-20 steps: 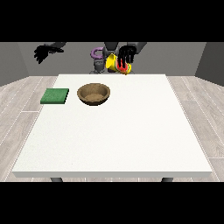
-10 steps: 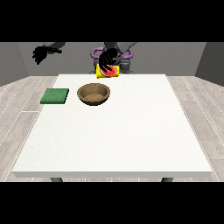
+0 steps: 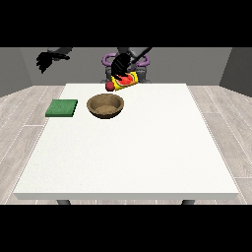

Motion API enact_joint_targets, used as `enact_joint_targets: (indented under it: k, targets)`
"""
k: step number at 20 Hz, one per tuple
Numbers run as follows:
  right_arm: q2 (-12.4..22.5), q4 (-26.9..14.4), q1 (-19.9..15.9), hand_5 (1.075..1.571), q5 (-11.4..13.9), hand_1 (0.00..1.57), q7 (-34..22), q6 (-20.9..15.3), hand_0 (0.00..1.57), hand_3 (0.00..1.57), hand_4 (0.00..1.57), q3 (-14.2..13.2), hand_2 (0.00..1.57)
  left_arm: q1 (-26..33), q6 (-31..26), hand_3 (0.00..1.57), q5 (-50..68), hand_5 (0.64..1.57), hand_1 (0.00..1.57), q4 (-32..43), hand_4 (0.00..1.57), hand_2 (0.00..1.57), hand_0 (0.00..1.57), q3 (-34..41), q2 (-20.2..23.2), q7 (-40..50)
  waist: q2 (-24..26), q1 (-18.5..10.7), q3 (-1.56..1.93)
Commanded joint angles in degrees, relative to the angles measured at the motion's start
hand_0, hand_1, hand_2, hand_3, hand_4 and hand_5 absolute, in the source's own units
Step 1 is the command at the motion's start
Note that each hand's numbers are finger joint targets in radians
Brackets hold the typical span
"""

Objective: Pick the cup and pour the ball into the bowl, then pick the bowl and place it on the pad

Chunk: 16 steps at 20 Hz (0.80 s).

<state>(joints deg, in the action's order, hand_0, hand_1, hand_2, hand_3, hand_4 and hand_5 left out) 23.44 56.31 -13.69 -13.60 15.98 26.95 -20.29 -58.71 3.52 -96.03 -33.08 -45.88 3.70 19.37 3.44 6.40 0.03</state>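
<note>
Pouring is the step in hand. The hand at the view's right (image 3: 119, 65) has its dark fingers curled round the yellow cup (image 3: 125, 81), which lies tipped well over, its mouth turned down toward the view's left. The red ball (image 3: 110, 86) shows right at that mouth, just above the far edge of the white table (image 3: 147, 147) — whether it has left the cup or sits on the lip I cannot tell. It is beyond the far rim of the wooden bowl (image 3: 105, 106), not inside it; the bowl stands upright and looks to hold nothing.

The green pad (image 3: 62, 108) lies flat just beside the bowl toward the view's left, apart from it. The other hand (image 3: 47, 60) hangs high over the table's far corner at the view's left, holding nothing, fingers loosely relaxed as far as I can make out.

By my reading the task is still in its first half. The next move calls for the ball to land inside the bowl rather than behind it — the cup's mouth seems to sit a little far back, so bringing it nearer the bowl's middle would help. After that the cup must be released, and the bowl lifted and set on the pad.

No brand, label or writing can be read on anything; the red patch on the cup is only a printed picture.
</note>
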Motion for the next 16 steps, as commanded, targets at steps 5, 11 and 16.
enact_joint_targets:
  k: [5, 11, 16]
  targets:
    - [-1.12, 0.0, 1.04, 1.568, -1.51, 0.0, -3.06, -2.46, 0.0, 0.0, 0.0, -1.28, 0.0, 4.11, 10.46, 1.57, 18.65, 1.069, 1.31, -8.39, 1.57, 1.57, 1.31, 21.59, 0.37, 4.02, 1.23, -4.68, -0.65]
    - [-3.81, 1.32, 0.31, 1.567, -0.67, 0.0, -3.21, -6.38, 0.0, 0.0, 0.25, -0.74, 0.0, 13.39, 22.39, 0.48, 40.58, 1.437, 0.9, -17.11, 1.26, 0.85, 0.9, 36.58, -3.54, -0.46, -3.08, -8.55, -1.36]
    - [-8.67, 3.27, -4.37, 1.568, 0.47, 0.0, -1.86, -9.58, 0.0, 0.0, 0.3, 1.82, 0.0, 20.39, 25.39, 0.0, 64.23, 1.55, 0.0, -25.59, 0.0, 0.0, 0.0, 39.88, -3.65, -9.73, -10.75, -7.08, -1.29]
